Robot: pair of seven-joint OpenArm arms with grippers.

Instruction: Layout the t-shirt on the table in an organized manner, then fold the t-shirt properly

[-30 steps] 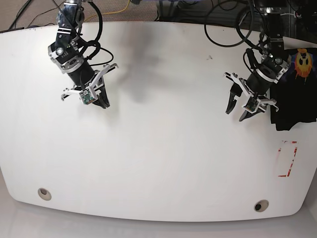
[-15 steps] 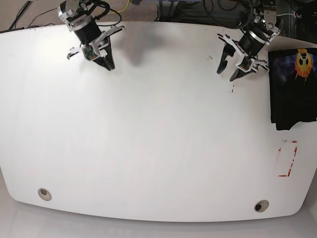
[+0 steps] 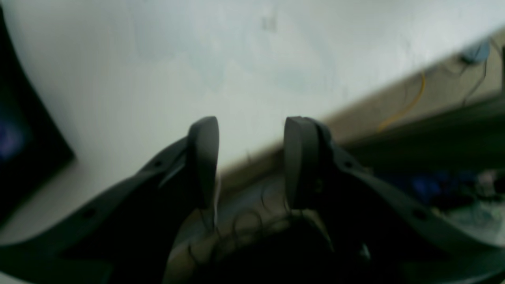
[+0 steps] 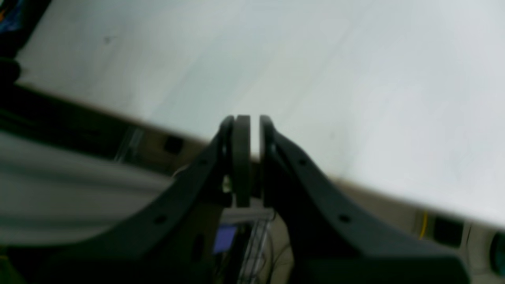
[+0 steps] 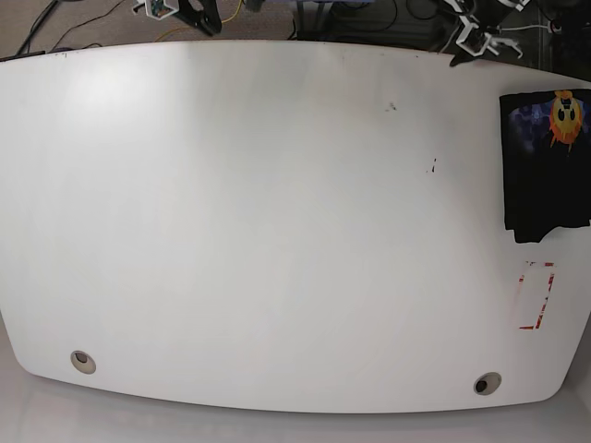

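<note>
**Black shirt folded at table edge, both arms pulled back off the top**

Black t-shirt (image 5: 547, 164) lies as a compact folded rectangle at the far right side of the table (image 5: 277, 231) in the base view, sun print up near the back corner, lower end just above the red tape rectangle (image 5: 536, 295). It also shows as a dark patch at the left edge of the left wrist view (image 3: 23, 130).

Left gripper (image 3: 248, 161) has its jaws clearly apart with nothing between them. Right gripper (image 4: 250, 157) is almost closed, only a thin slit between the pads, nothing held. Both hang past the back edge of the table; in the base view you only catch their tips at the top of frame.

Judging from this, the fold looks done or close to it. If you go back in, approach the shirt from above, pinch only at the edges, and don't drag the stack or the layers will slide. Check that edges line up and the lower end sits flat.

Surface is glossy white, so cloth slips easily; a few small dark specks near the centre-right, two round metal holes (image 5: 83, 360) near the front edge. Behind the table: floor, loose cables incl. a yellow cable (image 3: 406, 102), blurred gear. Keep the wrists clear of those.
</note>
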